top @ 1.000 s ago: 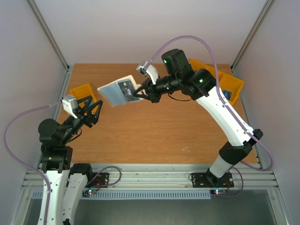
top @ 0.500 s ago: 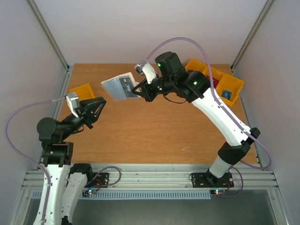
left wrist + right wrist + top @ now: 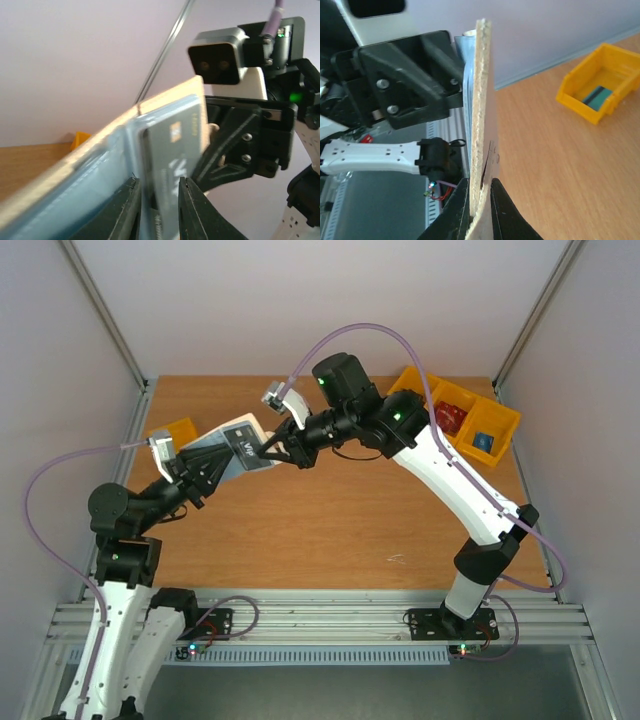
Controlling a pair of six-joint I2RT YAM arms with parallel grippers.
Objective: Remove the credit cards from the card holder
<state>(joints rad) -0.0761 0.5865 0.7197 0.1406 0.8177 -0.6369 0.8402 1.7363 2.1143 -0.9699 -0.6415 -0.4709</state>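
Grey-beige card holder (image 3: 228,435) pinched tight in right gripper (image 3: 268,452), held up off the desk (image 3: 350,525), with grey credit card (image 3: 172,150) sitting in its pocket between left gripper (image 3: 157,202) fingers, can't tell if squeezed or loose.

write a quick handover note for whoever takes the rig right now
Right gripper: shut on the edge of the card holder, holding it in the air above the table.
Left gripper: its fingers straddle the grey card, which sits in the holder. Whether they clamp it cannot be told.
Done: holder picked up and presented to the left arm.
Left: pull the grey card out, then any other card. A teal card is already out, in the left yellow bin, and no red card shows in these views.
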